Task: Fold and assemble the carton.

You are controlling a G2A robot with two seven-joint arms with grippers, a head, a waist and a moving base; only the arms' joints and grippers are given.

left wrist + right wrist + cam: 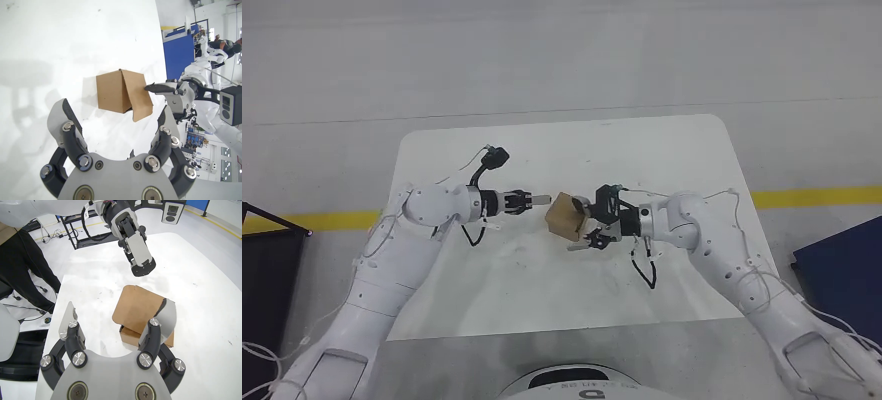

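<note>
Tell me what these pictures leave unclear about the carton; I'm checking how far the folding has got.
Carton inside: right wrist view, covered by its loose flap.
One flap corner: right wrist view, behind a finger of the right gripper.
Carton's underside: all views, turned toward the table.
Fold lines: top view, too small.

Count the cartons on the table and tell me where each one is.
1. The carton sits near the middle of the table, between the left gripper and the right gripper, one of whose fingers rests against its loose flap. The arms could hide another.
</note>
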